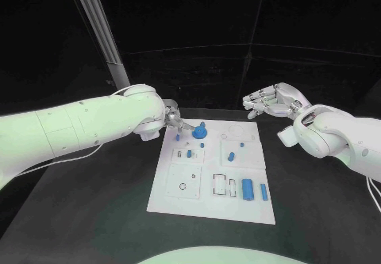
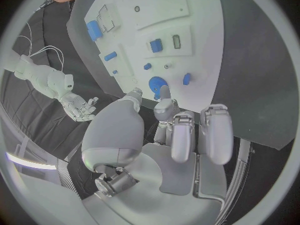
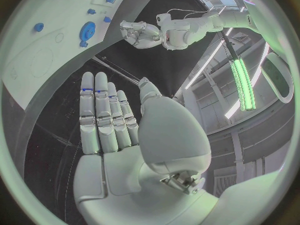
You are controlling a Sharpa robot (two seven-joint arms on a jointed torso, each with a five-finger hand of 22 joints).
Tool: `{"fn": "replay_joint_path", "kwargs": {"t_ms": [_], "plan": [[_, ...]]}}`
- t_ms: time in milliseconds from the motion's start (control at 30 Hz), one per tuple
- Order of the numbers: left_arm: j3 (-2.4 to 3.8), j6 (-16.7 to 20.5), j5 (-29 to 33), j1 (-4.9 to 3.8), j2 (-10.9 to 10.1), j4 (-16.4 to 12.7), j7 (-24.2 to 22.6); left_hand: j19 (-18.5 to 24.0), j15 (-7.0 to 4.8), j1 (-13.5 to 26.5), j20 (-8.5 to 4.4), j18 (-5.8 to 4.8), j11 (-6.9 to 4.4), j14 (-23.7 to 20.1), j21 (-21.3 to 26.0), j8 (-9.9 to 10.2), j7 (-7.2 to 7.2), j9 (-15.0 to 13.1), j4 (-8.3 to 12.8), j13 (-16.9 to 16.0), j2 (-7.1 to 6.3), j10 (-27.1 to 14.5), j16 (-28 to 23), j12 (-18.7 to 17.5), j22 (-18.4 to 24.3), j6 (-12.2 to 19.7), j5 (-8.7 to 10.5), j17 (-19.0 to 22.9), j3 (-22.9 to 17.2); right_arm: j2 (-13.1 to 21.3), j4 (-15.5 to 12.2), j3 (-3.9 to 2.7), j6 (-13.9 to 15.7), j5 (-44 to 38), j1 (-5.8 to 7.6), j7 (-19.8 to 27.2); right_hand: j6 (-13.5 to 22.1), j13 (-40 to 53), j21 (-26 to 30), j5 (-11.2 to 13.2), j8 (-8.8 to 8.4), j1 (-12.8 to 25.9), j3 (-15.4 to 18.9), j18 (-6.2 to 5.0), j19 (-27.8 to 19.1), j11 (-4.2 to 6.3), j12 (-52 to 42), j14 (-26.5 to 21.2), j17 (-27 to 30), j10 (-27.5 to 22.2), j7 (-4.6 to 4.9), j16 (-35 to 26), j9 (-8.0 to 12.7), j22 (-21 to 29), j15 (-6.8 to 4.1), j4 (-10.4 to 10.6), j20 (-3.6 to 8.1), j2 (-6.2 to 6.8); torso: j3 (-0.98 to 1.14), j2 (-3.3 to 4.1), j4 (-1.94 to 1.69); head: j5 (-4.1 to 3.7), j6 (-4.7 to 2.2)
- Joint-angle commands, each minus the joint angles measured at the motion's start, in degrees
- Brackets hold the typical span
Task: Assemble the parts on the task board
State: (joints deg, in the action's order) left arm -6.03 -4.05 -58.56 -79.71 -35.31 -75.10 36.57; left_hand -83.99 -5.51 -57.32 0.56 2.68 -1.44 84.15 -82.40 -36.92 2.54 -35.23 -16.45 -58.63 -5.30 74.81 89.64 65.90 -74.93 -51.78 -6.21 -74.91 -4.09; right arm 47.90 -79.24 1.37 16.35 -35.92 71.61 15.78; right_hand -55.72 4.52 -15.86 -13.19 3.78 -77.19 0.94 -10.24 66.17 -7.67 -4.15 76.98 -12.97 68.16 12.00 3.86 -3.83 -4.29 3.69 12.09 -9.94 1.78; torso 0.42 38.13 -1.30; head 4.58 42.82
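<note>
**Left hand at the round blue part; right hand idle off the board**

Seen from the head camera: white task board (image 1: 176, 181) flat on the black table (image 1: 95, 214), long side running away from the robot. At its far left corner, round blue part (image 1: 199, 132), with the left hand (image 1: 174, 120) reaching in beside it, fingertips at or just short of the disc. Impossible to tell whether actually touching or pinching. In the left wrist view, left hand (image 2: 181, 130) fingers extended toward the same round blue part (image 2: 157, 83), tips near its edge; hold not confirmed there either.

Right hand (image 1: 274, 102) raised beyond the board's far right corner, well apart from it, fingers loosely spread, holding nothing. Right wrist view: right hand (image 3: 109, 117) with fingers straight, side by side, palm bare.

Elsewhere on the board: blue cylinder (image 1: 248, 189) and slim blue bar (image 1: 264, 191) near the right edge, small blue pieces (image 1: 231, 156) mid-board. No legible writing, labels or brand marks on board or parts.
</note>
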Motion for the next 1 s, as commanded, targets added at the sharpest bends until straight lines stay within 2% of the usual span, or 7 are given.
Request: {"fn": "replay_joint_path", "kwargs": {"t_ms": [33,233,500,633,733,800,1000], "plan": [[0.10,-5.2,0.8,-0.60,0.9,2.5,0.5,-1.5,0.46,-0.9,0.56,-0.05,-0.09,5.9,0.1,0.4,-0.01,0.2,0.0,0.1,0.01,-0.4,0.4,-0.3,-3.1,0.4,0.16,-15.1,0.5,-0.1,0.1,-0.04,-0.4,0.1,0.11,0.5,0.4,0.1,0.3,-0.3,0.07,0.5,0.3,-0.29,0.2,-0.12,-0.4,0.0,0.1,-0.5,-0.15,-0.2,-0.1,0.1,0.43,-0.1,-0.24,0.29,-0.02,0.07,0.03,-0.08,-0.01],[0.04,-9.5,1.0,-1.16,4.5,10.4,0.1,-1.3,0.72,-2.2,0.81,0.02,0.20,5.9,0.4,1.2,0.33,0.9,0.1,0.8,0.75,-1.0,0.4,-0.7,-2.8,0.8,0.15,-15.1,1.6,-0.4,0.2,-0.04,-0.4,0.1,0.11,0.5,0.4,0.1,0.5,-0.4,0.07,0.6,0.6,-0.30,0.3,-0.13,-0.4,0.0,0.1,-0.5,-0.15,-0.2,-0.1,0.1,0.45,-0.1,-0.25,0.18,-0.03,0.09,0.06,0.11,-0.03],[-0.67,-12.4,-0.3,-0.77,8.1,17.8,-1.4,-1.4,0.95,-3.6,1.05,0.01,0.45,5.9,0.5,1.9,0.60,1.7,0.2,0.9,1.78,-1.2,0.4,-0.6,-2.9,0.9,0.09,-15.1,2.4,-0.8,0.2,-0.04,-0.6,0.1,0.10,0.5,0.5,0.1,0.5,-0.6,0.08,0.5,0.6,-0.31,0.3,-0.12,-0.4,0.0,0.1,-0.5,-0.16,-0.1,-0.1,0.1,0.44,-0.2,-0.25,0.02,-0.21,0.27,0.30,0.36,0.15],[-1.06,-12.5,-1.5,-0.33,9.1,19.7,-2.0,-1.4,0.97,-3.8,1.08,0.00,0.45,5.9,0.4,1.9,0.58,1.8,0.1,0.9,2.04,-1.2,0.4,-0.6,-3.0,0.7,0.09,-15.1,2.5,-0.9,0.2,-0.04,-0.7,0.1,0.10,0.5,0.5,0.1,0.6,-0.6,0.09,0.5,0.6,-0.31,0.3,-0.12,-0.4,0.0,0.1,-0.5,-0.16,-0.1,-0.1,0.1,0.44,-0.2,-0.25,-0.02,-0.29,0.36,0.33,0.46,0.16],[-1.25,-12.2,-2.0,0.33,10.0,21.2,-2.7,-1.4,0.97,-3.8,1.08,0.00,0.45,5.9,0.4,1.9,0.58,1.8,0.1,0.9,2.04,-1.2,0.4,-0.6,-3.0,0.7,0.09,-15.1,2.5,-1.1,0.3,-0.04,-0.7,0.1,0.10,0.5,0.5,0.1,0.6,-0.6,0.09,0.4,0.6,-0.31,0.4,-0.12,-0.4,0.0,0.1,-0.6,-0.16,-0.1,-0.1,0.2,0.43,-0.3,-0.25,-0.12,-0.34,0.34,0.23,0.38,0.24],[-1.32,-12.0,-2.2,0.81,10.5,22.1,-3.2,-1.4,0.97,-3.8,1.08,-0.01,0.45,5.9,0.4,1.9,0.57,1.8,0.1,0.9,2.06,-1.2,0.4,-0.6,-3.0,0.6,0.09,-15.1,2.5,-1.2,0.4,-0.04,-0.7,0.1,0.10,0.5,0.5,0.1,0.6,-0.7,0.09,0.3,0.7,-0.31,0.4,-0.11,-0.5,0.0,0.1,-0.6,-0.16,-0.1,-0.1,0.2,0.43,-0.3,-0.25,-0.20,-0.24,0.31,0.24,0.42,0.35],[-1.39,-11.6,-2.4,1.82,11.5,23.4,-4.1,-1.5,0.98,-3.6,1.11,-0.06,0.45,5.9,0.2,1.9,0.56,1.9,0.0,0.9,2.19,-1.2,0.4,-0.5,-3.3,0.4,0.15,-15.1,2.9,-1.4,0.5,-0.04,-0.8,0.1,0.10,0.6,0.5,0.1,0.7,-0.8,0.09,0.3,0.7,-0.31,0.4,-0.12,-0.5,0.0,0.1,-0.6,-0.16,-0.1,-0.1,0.2,0.43,-0.4,-0.25,-0.30,-0.19,0.26,0.33,0.48,0.38]]}}
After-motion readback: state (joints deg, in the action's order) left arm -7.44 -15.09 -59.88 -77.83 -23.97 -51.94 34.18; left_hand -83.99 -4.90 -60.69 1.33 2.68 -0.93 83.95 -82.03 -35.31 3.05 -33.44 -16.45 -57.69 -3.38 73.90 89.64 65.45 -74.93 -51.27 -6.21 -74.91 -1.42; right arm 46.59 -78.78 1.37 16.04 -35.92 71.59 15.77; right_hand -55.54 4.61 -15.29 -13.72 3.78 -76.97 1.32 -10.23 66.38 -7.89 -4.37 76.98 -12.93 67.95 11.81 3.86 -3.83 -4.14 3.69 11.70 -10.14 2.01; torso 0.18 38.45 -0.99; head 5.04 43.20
